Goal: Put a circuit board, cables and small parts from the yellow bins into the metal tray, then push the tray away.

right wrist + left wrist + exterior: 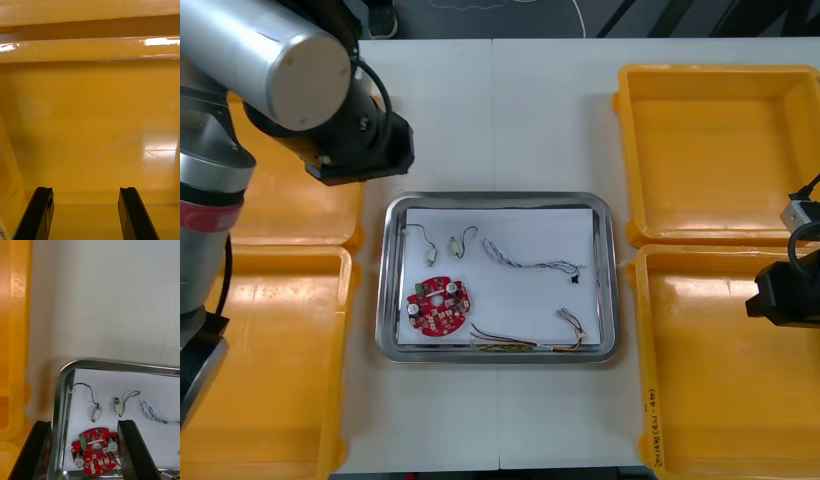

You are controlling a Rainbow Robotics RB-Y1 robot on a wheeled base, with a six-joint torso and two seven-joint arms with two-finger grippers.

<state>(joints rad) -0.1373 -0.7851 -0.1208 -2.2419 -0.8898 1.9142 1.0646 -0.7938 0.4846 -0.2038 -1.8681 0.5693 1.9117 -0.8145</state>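
On your left, two yellow plastic bins [280, 215] sit one behind the other. Your left gripper [84, 423] hangs near the far left corner of the shiny metal tray [385, 290], its fingers spread wide and gripping nothing. On the tray's white lining, the round red circuit board [439, 306] lies near the left rim. Two small metal parts [430, 256] with thin black leads lie just beyond it. To their right runs the twisted blue and white cable [525, 262]. The red and yellow cable [520, 345] lies along the near rim, possibly touching it. Farther right stand two more yellow bins [720, 150]. Your right gripper [86, 188] hovers over the nearer one, fingers well apart and holding nothing.
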